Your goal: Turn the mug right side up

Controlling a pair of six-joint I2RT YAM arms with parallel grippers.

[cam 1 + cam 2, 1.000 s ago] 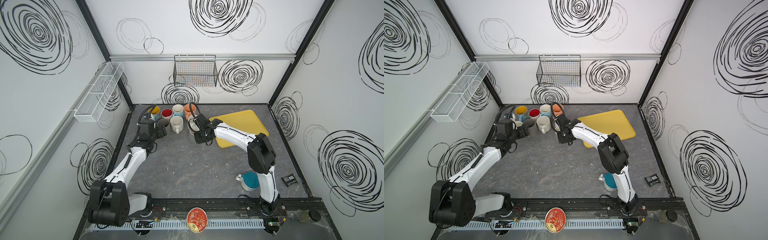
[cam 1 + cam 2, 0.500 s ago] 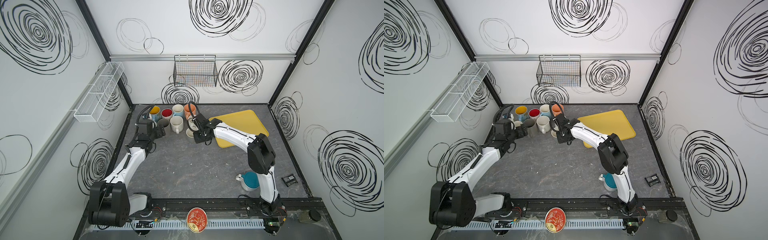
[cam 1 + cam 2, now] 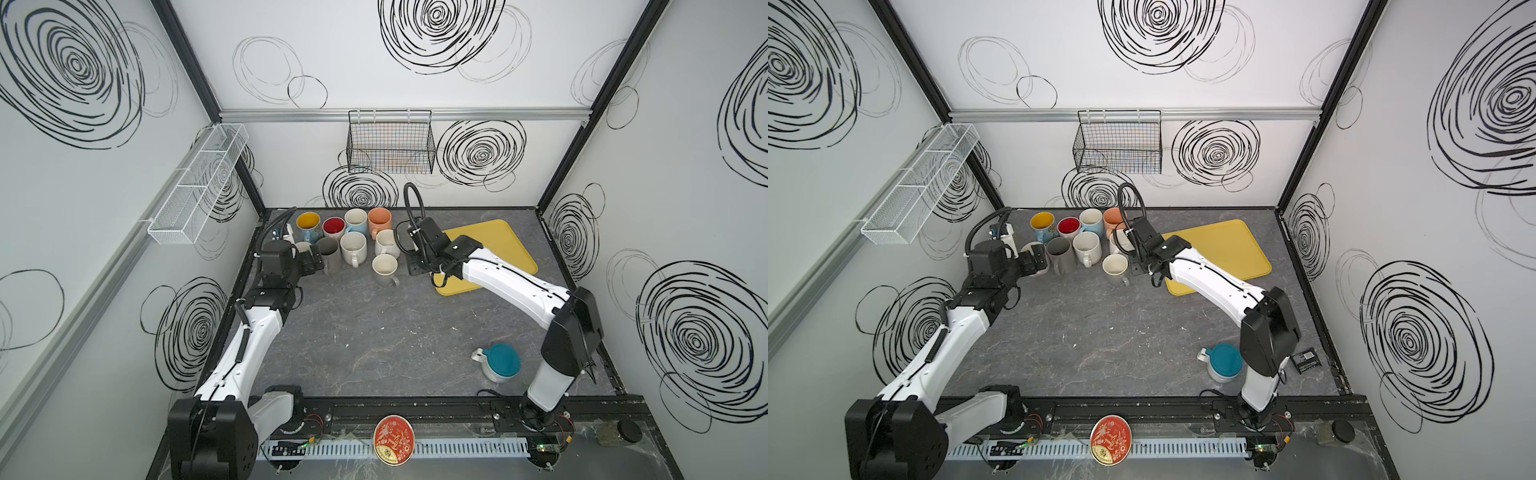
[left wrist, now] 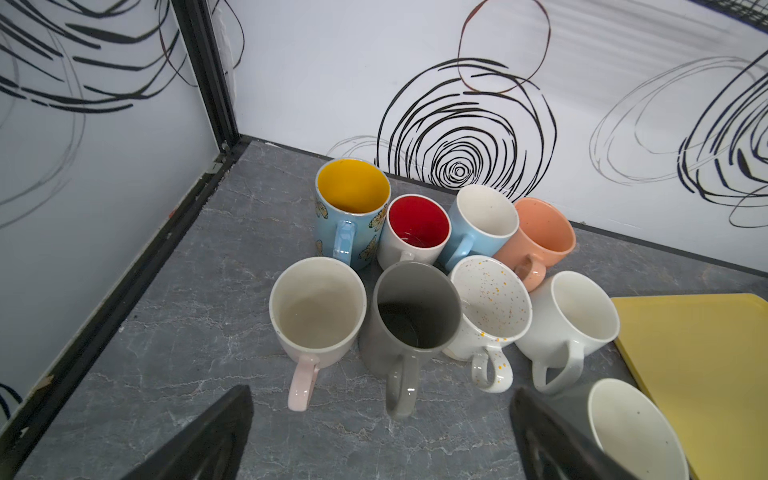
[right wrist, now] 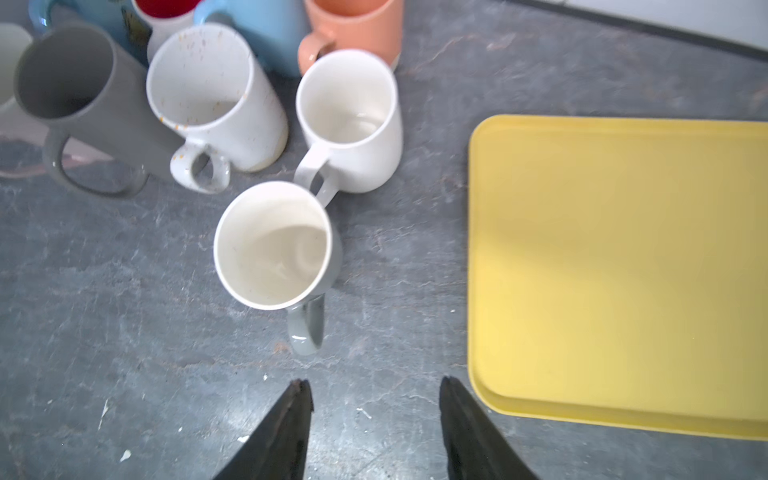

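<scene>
Nine mugs (image 3: 353, 248) stand upright far left, but the teal-bottomed mug (image 3: 501, 365) near right looks upside down, so that's left. Left gripper (image 3: 312, 263) gapes wide, right gripper (image 5: 374, 384) is half-open, both empty.

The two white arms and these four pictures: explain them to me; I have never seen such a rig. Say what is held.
The machine is a left arm and a right arm, each ending in a two-fingered tool. Both top views look down on the whole table; the other two come from cameras on the wrists. On the table nine mugs stand upright in a cluster, beside a yellow tray. A teal-topped mug near the right arm's base looks upside down. The left tool and the right tool are both open and hold nothing.
</scene>
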